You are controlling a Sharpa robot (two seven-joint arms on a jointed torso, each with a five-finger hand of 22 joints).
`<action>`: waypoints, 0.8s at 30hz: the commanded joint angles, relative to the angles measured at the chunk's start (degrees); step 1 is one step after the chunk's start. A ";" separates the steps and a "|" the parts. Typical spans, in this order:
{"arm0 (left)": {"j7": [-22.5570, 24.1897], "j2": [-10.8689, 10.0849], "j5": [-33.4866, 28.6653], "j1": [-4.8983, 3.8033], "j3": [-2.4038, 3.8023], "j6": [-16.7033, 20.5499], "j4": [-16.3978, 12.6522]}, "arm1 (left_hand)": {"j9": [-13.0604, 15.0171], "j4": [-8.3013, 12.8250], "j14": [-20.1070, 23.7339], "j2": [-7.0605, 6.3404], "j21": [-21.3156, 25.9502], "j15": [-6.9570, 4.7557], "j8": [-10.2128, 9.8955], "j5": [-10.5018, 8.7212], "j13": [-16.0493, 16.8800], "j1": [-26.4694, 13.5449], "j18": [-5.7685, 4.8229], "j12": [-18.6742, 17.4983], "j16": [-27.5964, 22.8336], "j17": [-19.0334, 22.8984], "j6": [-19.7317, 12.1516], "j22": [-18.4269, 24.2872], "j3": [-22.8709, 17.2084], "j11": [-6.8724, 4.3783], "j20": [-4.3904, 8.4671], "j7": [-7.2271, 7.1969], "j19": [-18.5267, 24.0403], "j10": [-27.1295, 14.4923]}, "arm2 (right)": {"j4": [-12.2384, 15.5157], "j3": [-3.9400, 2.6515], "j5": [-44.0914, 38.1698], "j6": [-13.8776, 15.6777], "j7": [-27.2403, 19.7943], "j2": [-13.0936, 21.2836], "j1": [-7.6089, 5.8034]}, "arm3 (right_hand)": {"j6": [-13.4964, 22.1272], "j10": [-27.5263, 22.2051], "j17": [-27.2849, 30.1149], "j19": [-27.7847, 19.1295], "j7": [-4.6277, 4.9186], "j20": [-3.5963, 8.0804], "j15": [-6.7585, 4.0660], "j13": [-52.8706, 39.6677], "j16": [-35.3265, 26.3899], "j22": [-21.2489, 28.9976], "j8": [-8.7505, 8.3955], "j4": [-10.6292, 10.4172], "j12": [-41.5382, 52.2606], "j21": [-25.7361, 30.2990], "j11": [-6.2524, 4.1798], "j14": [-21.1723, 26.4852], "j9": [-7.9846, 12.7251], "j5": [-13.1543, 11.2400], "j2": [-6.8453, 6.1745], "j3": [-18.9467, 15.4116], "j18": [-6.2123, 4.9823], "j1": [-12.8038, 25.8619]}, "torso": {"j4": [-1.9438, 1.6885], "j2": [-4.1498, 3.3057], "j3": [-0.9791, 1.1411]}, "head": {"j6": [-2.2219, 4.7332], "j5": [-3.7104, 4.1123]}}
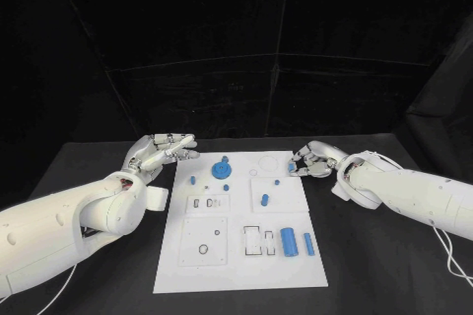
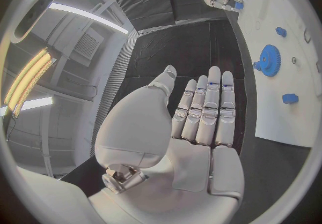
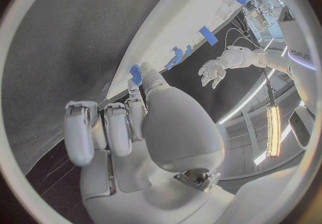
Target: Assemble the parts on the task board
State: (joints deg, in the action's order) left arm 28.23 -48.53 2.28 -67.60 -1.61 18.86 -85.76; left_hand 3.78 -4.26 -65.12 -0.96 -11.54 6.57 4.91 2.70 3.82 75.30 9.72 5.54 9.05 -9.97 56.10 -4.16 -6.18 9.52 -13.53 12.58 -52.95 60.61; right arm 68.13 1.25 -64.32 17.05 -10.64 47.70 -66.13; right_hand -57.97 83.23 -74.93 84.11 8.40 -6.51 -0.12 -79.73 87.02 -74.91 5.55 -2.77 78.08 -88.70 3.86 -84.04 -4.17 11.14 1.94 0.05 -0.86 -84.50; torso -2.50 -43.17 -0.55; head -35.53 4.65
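The white task board lies in the middle of the black desk, lower centre of the frame. A blue gear stands near its upper edge, and two blue cylinders lie at its lower right. At the board's upper right corner the right hand pinches a small blue part between its fingers. At the upper left corner the left hand hovers with fingers spread, holding nothing.
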 commanded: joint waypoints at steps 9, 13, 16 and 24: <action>0.19 0.06 0.21 -0.08 0.05 -0.61 -0.03 | 0.01 0.37 -0.07 0.30 0.19 0.32 -0.39 0.24 0.02 -0.43 0.88 -0.20 -0.25 -0.09 0.44 0.08 0.01 0.00 -0.07 0.03 -0.31 0.38 | -0.03 -0.02 -0.27 0.14 -0.36 -0.18 -0.09 | -2.27 0.21 -8.79 4.09 -0.56 0.75 -0.75 -0.73 0.17 -12.86 0.69 0.55 0.55 -0.28 -0.89 -4.59 -0.11 -0.39 1.46 1.87 0.28 -0.34 | -0.05 0.02 -0.02 | -0.02 -0.02; 0.15 0.04 0.21 -0.08 0.05 -0.62 -0.05 | 0.00 0.41 -0.08 0.35 0.20 0.32 -0.43 0.23 0.01 -0.41 0.88 -0.24 -0.28 -0.10 0.43 0.09 -0.01 0.02 -0.07 0.05 -0.31 0.36 | -0.01 -0.02 -0.27 0.75 -0.46 -0.18 -0.09 | -4.75 0.33 -8.91 4.23 -1.53 1.27 -1.40 -0.84 0.21 -13.04 1.75 1.19 0.64 -0.36 -1.68 -4.62 -0.55 -0.89 2.62 3.64 0.32 -0.64 | -0.04 0.01 -0.04 | -0.10 -0.04; 0.13 0.02 0.21 -0.08 0.05 -0.63 -0.05 | 0.00 0.41 -0.08 0.35 0.20 0.32 -0.43 0.23 0.01 -0.41 0.88 -0.24 -0.28 -0.10 0.43 0.09 -0.01 0.02 -0.07 0.05 -0.31 0.36 | 0.15 -0.02 -0.02 1.64 -0.59 -0.20 -0.09 | -5.58 0.40 -8.98 4.27 -1.93 1.61 -1.72 -0.89 0.23 -13.10 2.13 1.52 0.66 -0.39 -2.03 -4.64 -0.73 -1.02 3.04 4.55 0.33 -0.56 | -0.01 0.02 0.00 | -0.11 -0.08; 0.05 -0.16 0.21 -0.08 0.05 -0.68 0.07 | 0.00 0.41 -0.08 0.35 0.20 0.32 -0.43 0.23 0.01 -0.41 0.88 -0.24 -0.28 -0.10 0.43 0.09 -0.01 0.02 -0.07 0.05 -0.31 0.36 | 3.48 -0.04 0.79 7.42 1.35 1.34 -0.13 | -5.60 0.44 -9.09 4.38 -2.08 2.00 -1.99 -0.88 0.25 -13.23 2.04 1.83 0.57 -0.44 -2.25 -4.66 -0.75 -0.43 3.31 5.98 0.37 0.27 | 0.06 0.20 -0.13 | -0.01 -0.12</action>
State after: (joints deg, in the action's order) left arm 28.08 -48.64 2.28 -67.60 -1.61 18.83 -85.67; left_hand 3.78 -4.26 -65.12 -0.96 -11.54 6.57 4.67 2.70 3.82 75.30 9.72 5.54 9.05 -10.02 56.10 -4.12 -6.18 9.52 -13.53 12.58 -52.95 60.61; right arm 70.98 1.25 -64.12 20.19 -10.34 48.84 -66.12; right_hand -61.42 83.42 -74.92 83.97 7.98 -4.81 -1.68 -81.30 87.02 -74.91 6.82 -0.95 78.53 -88.92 2.44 -83.94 -4.15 10.35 3.85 5.65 -0.86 -83.79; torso -2.52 -43.08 -0.57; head -35.67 4.50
